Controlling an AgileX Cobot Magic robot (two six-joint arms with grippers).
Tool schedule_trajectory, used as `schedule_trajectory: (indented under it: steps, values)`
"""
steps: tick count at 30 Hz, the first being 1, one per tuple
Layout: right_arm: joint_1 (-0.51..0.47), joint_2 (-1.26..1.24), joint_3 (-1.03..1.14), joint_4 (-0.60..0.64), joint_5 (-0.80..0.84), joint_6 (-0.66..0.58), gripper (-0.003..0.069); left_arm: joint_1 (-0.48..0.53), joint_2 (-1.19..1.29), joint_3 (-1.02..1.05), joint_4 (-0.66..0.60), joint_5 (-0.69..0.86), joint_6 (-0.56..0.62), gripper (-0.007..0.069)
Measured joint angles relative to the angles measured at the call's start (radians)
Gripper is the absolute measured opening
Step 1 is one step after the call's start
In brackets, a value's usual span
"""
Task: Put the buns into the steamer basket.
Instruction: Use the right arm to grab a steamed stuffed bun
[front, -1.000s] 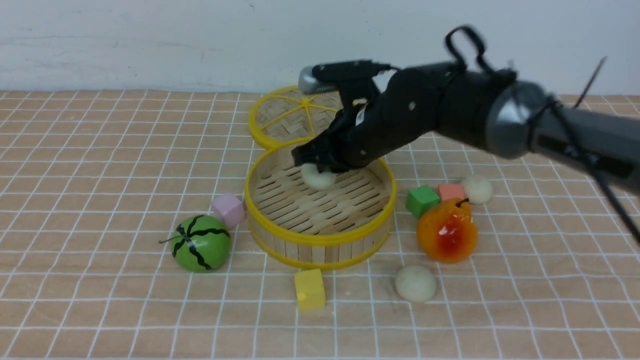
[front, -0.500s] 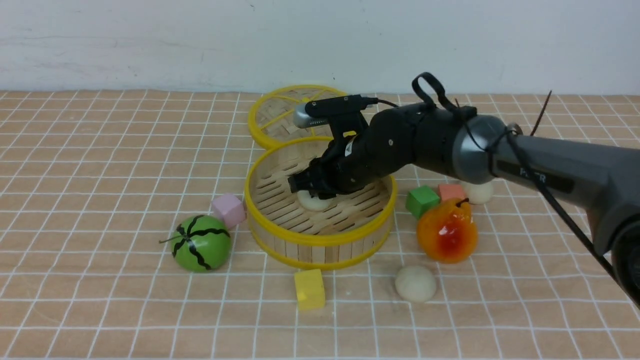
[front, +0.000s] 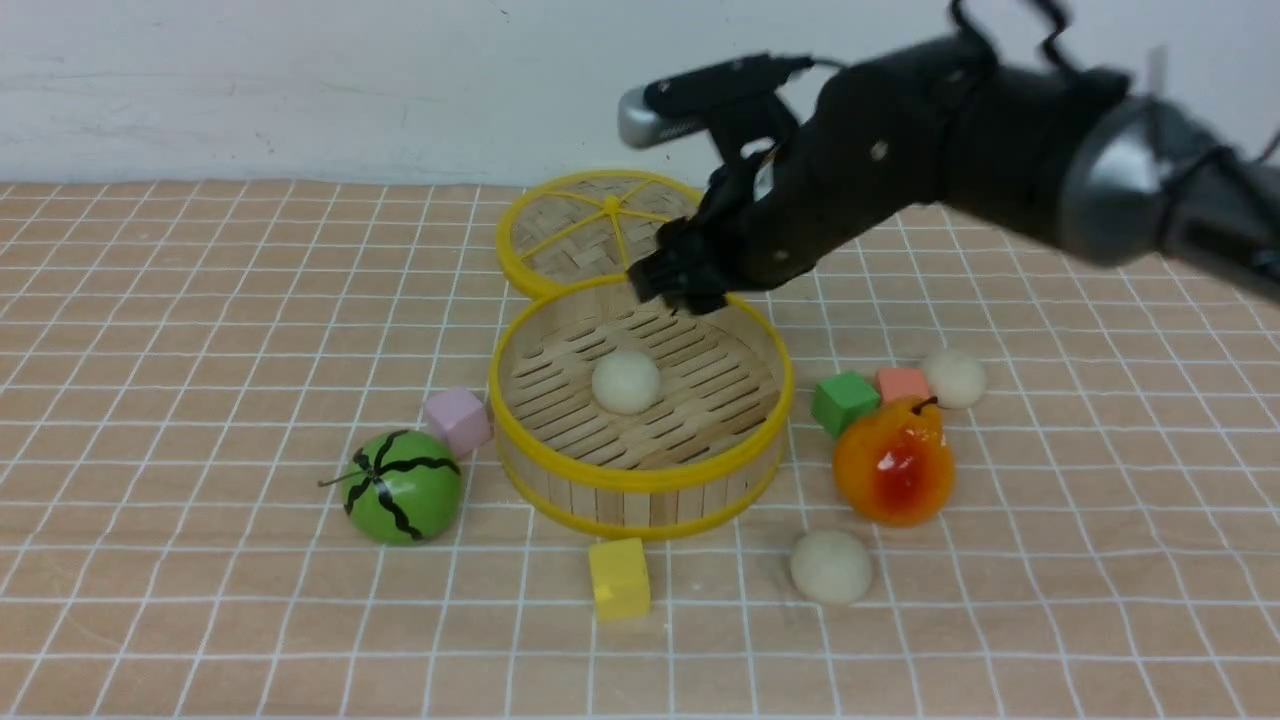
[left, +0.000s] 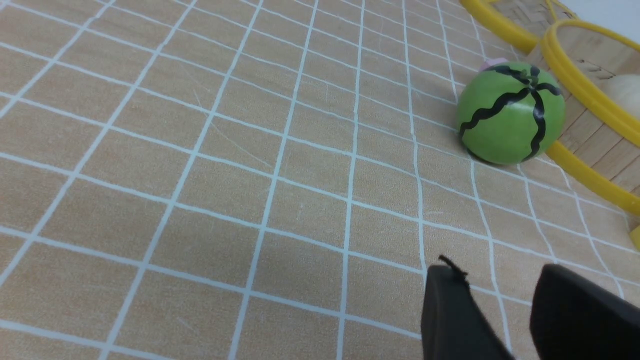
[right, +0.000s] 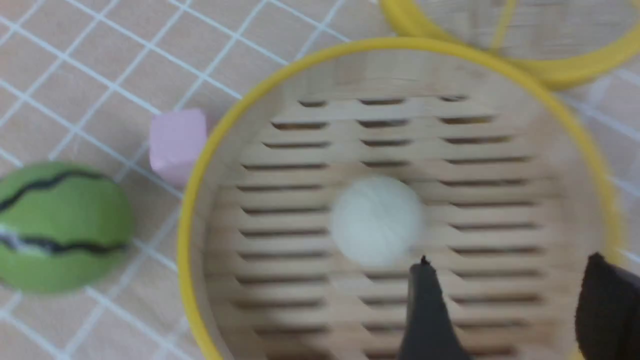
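Note:
The steamer basket (front: 640, 478) stands mid-table, and one cream-white bun (front: 626, 381) lies loose on its slatted floor. Another bun (front: 830, 567) rests on the cloth in front of the pear, and a third (front: 954, 378) sits behind it. My right gripper (front: 680, 285) hangs open and empty above the basket's far rim. In the right wrist view its fingers (right: 510, 265) stand wide apart above the bun (right: 376, 220) and the basket (right: 197, 200). My left gripper (left: 497, 272) is open over bare cloth, left of the basket (left: 575, 75).
A green watermelon toy (front: 402, 487) and a pink cube (front: 457, 420) sit left of the basket. A yellow cube (front: 619, 577) lies in front of it. A green cube (front: 845, 401), a salmon cube (front: 902, 382) and an orange-red pear (front: 893, 461) are to the right. The woven lid (front: 580, 235) lies behind.
My right gripper lowered the bun into the basket, opened and let it go, then rose up and back. The bun now lies free on the slats.

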Motion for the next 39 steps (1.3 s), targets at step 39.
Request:
schedule_trajectory:
  steps: [39]
  values:
    - [-0.105, -0.214, 0.67, 0.071, -0.208, 0.202, 0.0238, 0.0, 0.0, 0.0, 0.0, 0.0, 0.0, 0.0238]
